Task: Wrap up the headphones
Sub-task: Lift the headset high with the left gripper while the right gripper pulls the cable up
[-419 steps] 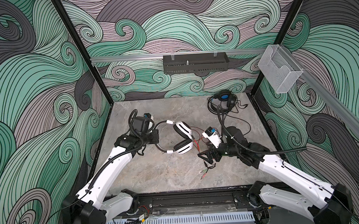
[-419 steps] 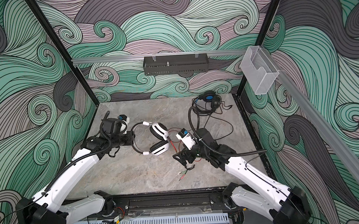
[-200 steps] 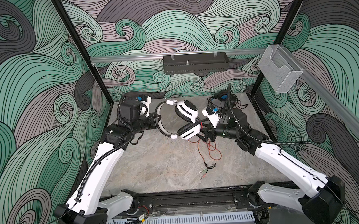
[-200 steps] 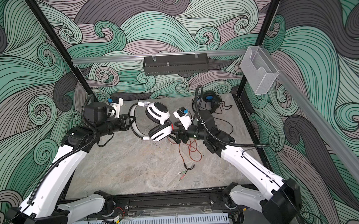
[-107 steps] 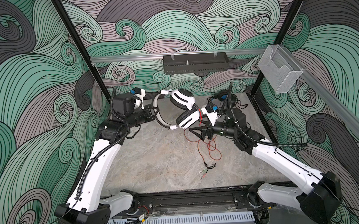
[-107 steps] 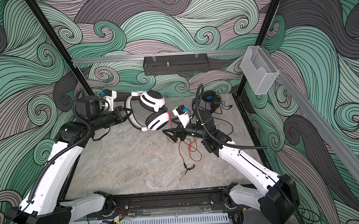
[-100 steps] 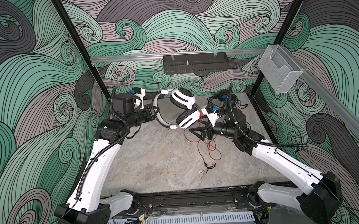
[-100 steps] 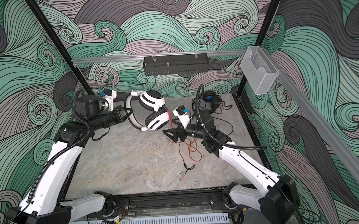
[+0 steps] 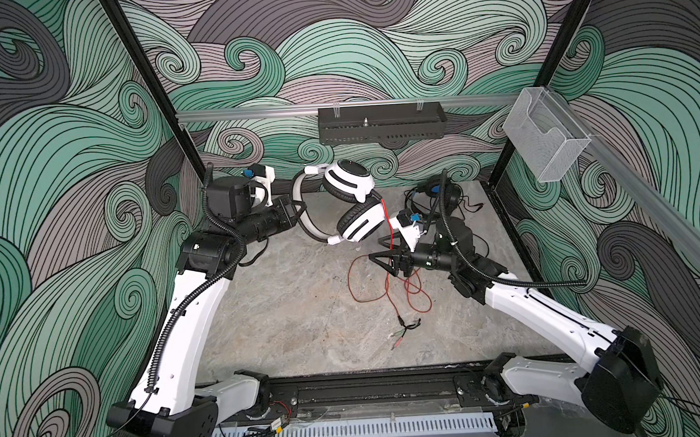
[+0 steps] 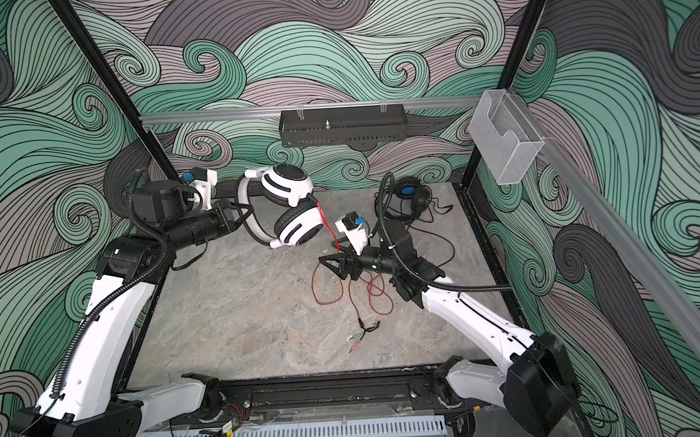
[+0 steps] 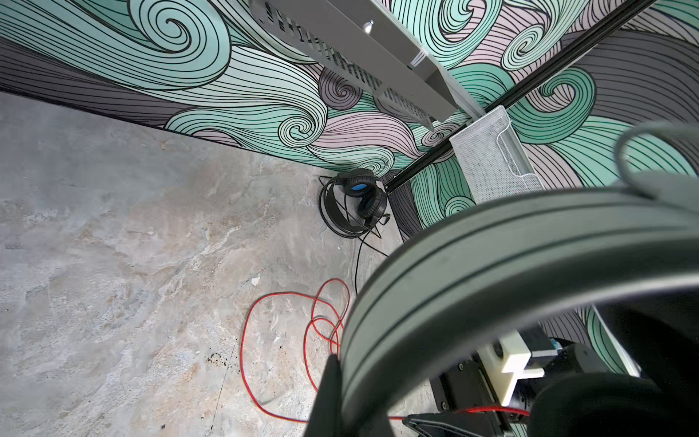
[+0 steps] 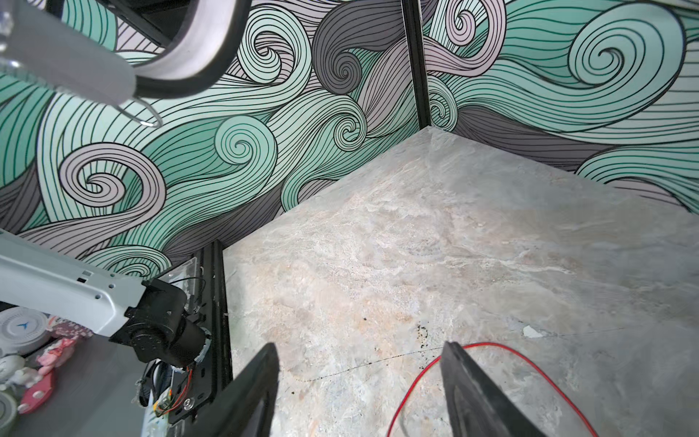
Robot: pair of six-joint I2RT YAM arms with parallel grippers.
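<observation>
Up at the back left of the table (image 9: 283, 315), the left arm stands tall. Its white link climbs steeply from the front rail, bends at the elbow, and the wrist reaches level toward the middle. The left gripper (image 9: 296, 208) is clamped tight on the headband (image 9: 305, 226) of the white headphones (image 9: 359, 223), holding them clear of the surface. In both top views the two ear cups hang one above the other on the far side of the band from the fingers, with the black pads facing each other. From the left wrist camera the band (image 11: 491, 272) fills the near view as a broad grey arc.

The right arm lies lower. It slants in from the front right corner, and its wrist points level toward the left, just below the lower ear cup. The right gripper (image 9: 377, 257) has its fingers spread apart and grips nothing; the right wrist camera shows both black fingers (image 12: 476, 393) with a clear gap between them.

The red cord (image 9: 385, 286) drops from the ear cups, passes right by the right gripper's fingers, and lies in loose loops on the table, ending in small plugs (image 9: 405, 332) nearer the front. Whether it touches a finger cannot be told.

The black headphones (image 9: 434, 191) sit in the back right corner, with their black cord (image 11: 357, 265) partly wound round them.
</observation>
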